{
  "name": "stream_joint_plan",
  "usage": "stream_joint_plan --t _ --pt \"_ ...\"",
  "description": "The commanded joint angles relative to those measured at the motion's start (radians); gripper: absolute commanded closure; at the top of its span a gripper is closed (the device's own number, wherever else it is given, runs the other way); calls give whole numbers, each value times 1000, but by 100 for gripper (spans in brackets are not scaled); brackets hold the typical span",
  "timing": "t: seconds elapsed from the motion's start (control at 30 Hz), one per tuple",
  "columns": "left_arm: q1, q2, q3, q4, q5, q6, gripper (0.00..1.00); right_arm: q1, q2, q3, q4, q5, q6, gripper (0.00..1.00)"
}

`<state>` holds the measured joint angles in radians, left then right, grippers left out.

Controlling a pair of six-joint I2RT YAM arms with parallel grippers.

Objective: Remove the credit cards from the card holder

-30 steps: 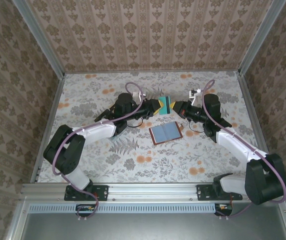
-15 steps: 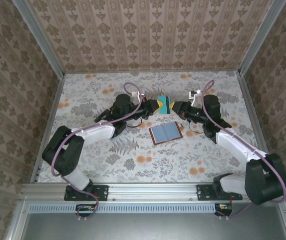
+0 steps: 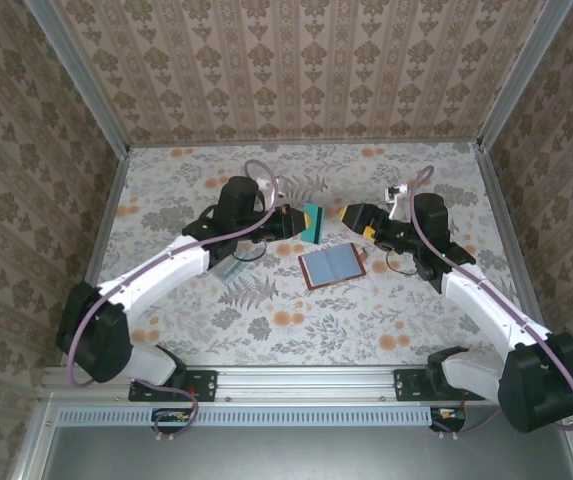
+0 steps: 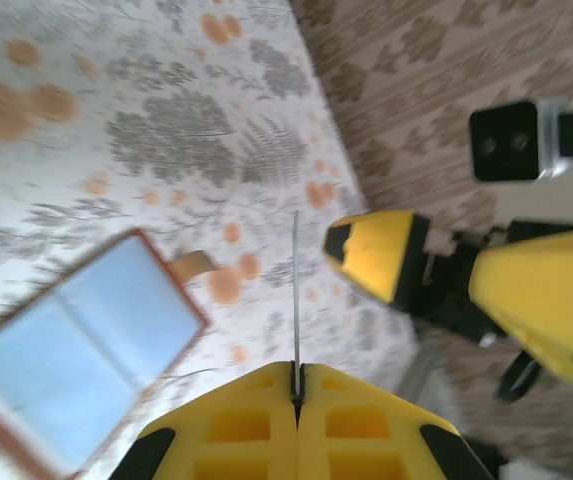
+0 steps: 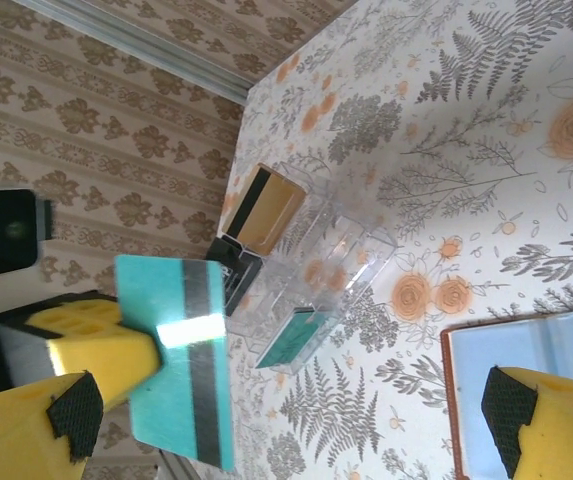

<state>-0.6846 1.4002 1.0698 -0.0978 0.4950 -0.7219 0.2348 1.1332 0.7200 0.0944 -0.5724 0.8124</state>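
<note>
Fingers [image 4: 236, 425] on your left gripper [image 3: 299, 222] are pinched tight on a teal card [image 5: 176, 355]. In the left wrist view you see it edge-on, poking straight out past the tips. Your right gripper [image 3: 356, 219] sits right across from it with its jaws spread wide and nothing between them, close to the card's free edge but not touching it. Both hang in the air just past the far side of the card holder [image 3: 332, 265], which lies opened flat on the table [image 3: 266, 320]. The left gripper is a bit left of the holder's far edge, the right one a bit right. So the card is the left arm's to deal with, and here's the bit that matters: the clear tray [image 5: 351, 255] is off to the left of the holder, down by the left arm's own forearm. That puts the likely drop spot back behind those fingers, not ahead of them. The card's long side looks to run crosswise to the fingers, stripe along it, so I'd guess you swing the wrist back left and tip it in long edge first. The tray already has an orange-tan card [image 5: 266, 208] standing up and a green card [image 5: 291, 340] in it. The holder's pockets look empty from above, though I can't swear to it.
</note>
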Motion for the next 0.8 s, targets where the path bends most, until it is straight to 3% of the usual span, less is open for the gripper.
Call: stream_joint_plan --t 0.0,0.33,0.43,0.77 --pt "8 -55 63 -393 -156 332 100 -3 -23 29 -52 28 -42 0" --pt "10 -45 49 -668 -406 763 100 -5 -50 7 -23 41 -24 0" --pt "10 -8 43 -677 -493 821 100 -3 -62 11 -43 48 -36 0" --pt "9 159 47 -673 -616 924 100 -4 -89 13 -87 67 -49 0"
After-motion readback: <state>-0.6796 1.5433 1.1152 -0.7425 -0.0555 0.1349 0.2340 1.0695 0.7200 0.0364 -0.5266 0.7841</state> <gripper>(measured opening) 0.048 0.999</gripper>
